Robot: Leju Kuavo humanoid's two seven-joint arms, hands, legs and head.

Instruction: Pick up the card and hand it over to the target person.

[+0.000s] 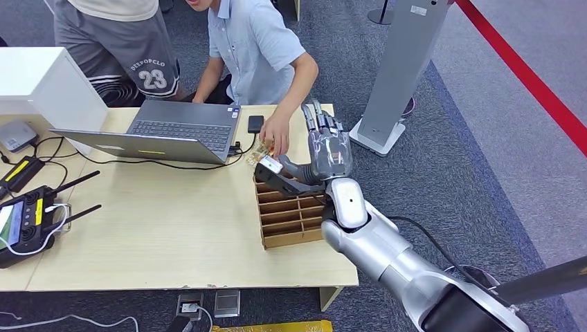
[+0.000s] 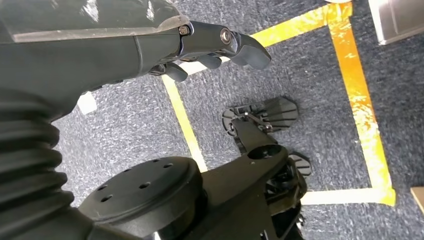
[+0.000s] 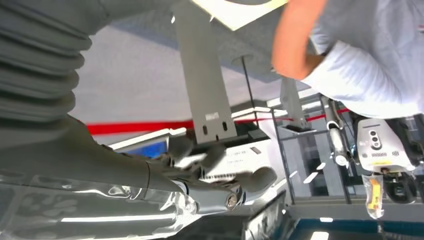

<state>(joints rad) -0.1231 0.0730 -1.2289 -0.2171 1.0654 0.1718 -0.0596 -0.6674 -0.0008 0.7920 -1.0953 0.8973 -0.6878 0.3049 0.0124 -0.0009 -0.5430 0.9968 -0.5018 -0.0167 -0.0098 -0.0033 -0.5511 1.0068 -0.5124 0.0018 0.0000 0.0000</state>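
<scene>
The bench [image 1: 173, 228] is pale, smooth wood, and the slotted organizer [image 1: 287, 214] on it looks like raw brown plywood. The right hand [image 1: 325, 149] wears glossy clear plastic over silver metal; the floor [image 1: 477, 159] is rough grey carpet.

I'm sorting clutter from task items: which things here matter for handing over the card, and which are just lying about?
Job: card, in the person's fingers; person's hand; wooden card rack.

Lying about: laptop, black phone, controller, white box.
</scene>
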